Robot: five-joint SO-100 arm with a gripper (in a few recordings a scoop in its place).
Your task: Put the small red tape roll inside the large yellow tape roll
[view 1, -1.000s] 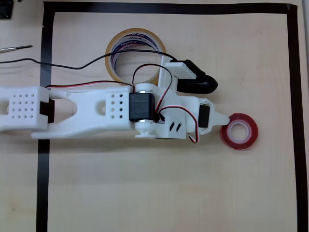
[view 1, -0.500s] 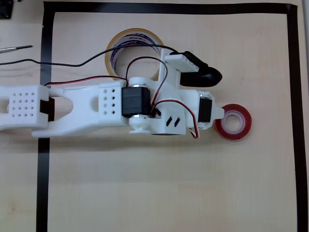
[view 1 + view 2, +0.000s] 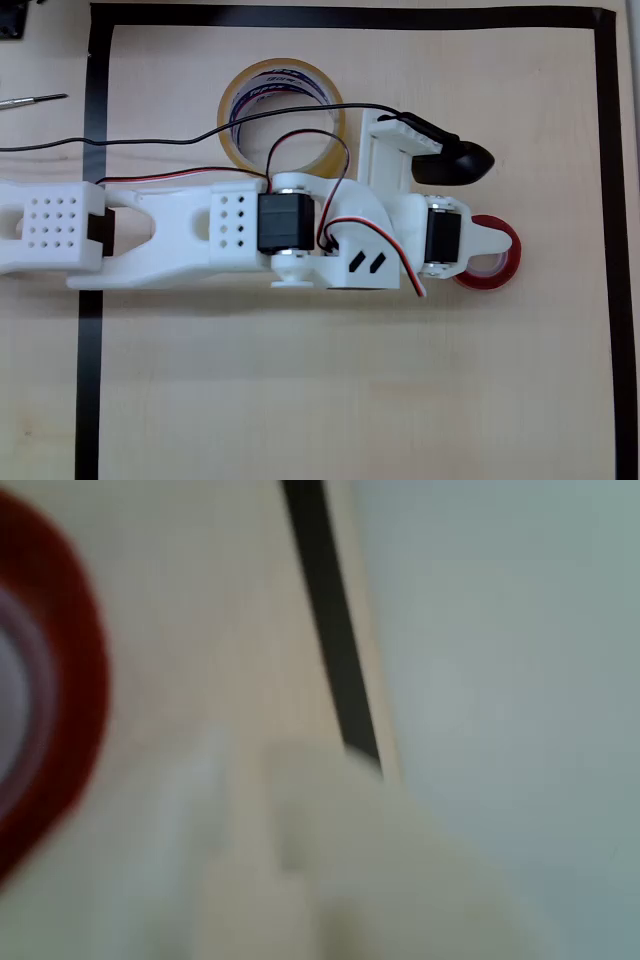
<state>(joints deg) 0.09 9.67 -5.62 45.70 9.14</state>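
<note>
Arm has shifted right; pincer [image 3: 490, 245] now overlaps the small red tape roll [image 3: 500, 272], spread unclear. Large yellow tape roll [image 3: 240, 95] sits apart on counter [image 3: 350, 400].

A pale wood-grain desk [image 3: 350, 380] fills the overhead view, its surface matte and evenly lit, with soft shadows only. A frame of black tape [image 3: 92, 330] runs along the left, top and right of the picture, marking off a rectangular field on the desk. Outside that frame at the upper left lie a thin metal tool with a dark tip [image 3: 30, 99] and a small black object [image 3: 12, 20] cut by the corner. In the wrist view, blurred, the black tape strip [image 3: 330, 630] runs along the desk's edge, and beyond it lies a plain pale grey-green surface [image 3: 500, 680], perhaps floor.
</note>
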